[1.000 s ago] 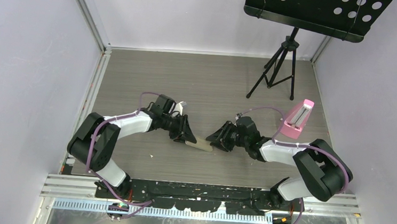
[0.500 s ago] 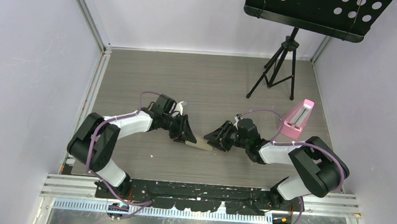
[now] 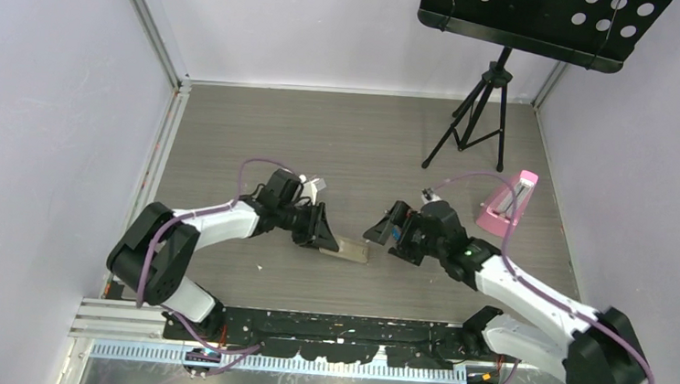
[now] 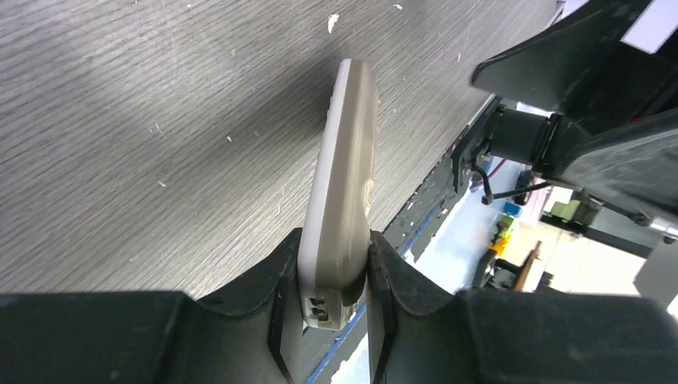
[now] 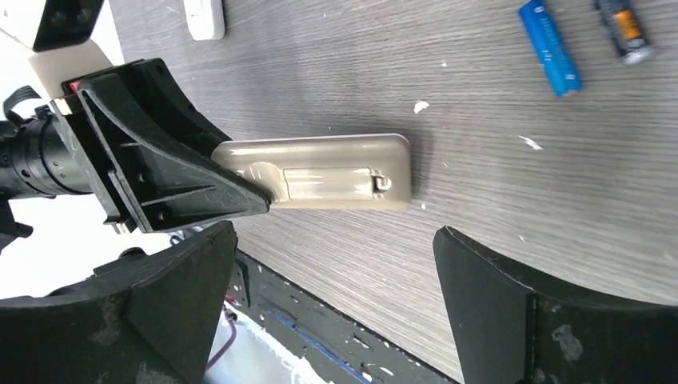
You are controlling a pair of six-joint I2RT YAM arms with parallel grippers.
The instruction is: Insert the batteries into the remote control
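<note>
- From above, we see the left tool [image 3: 319,232] clamped on one end of the remote [image 3: 350,249], near the middle of the desk [image 3: 322,136]. The remote's tan face is turned up.
- The right tool [image 3: 379,230] sits just beside the remote's other end without touching it, its jaws spread and holding nothing.
- A pink wedge [image 3: 503,205] stands near the right wall, and a music stand [image 3: 478,120] stands at the back right.
- From the left wrist, we see that tool's fingers [image 4: 280,308] pinching the remote by its broad faces at the near end.
- The remote shows white on one face and tan on the other, and it reaches away from the tool low over the wood. We cannot tell whether it rests on the desk.
- A few white specks [image 4: 333,19] lie near its far tip.
- From the right wrist, we see the remote lying lengthwise with its tan face toward the camera. A cover [image 5: 328,182] with a small latch is set into that face.
- The left tool holds the remote's left end.
- The right tool's jaws stand wide apart at the bottom of the view, with only bare desk between them.
- A blue battery [image 5: 548,48] and a dark battery [image 5: 624,28] lie on the desk at the upper right, side by side and well apart from the remote.
- The end of a white bar [image 5: 204,16] shows at the top left edge.
</note>
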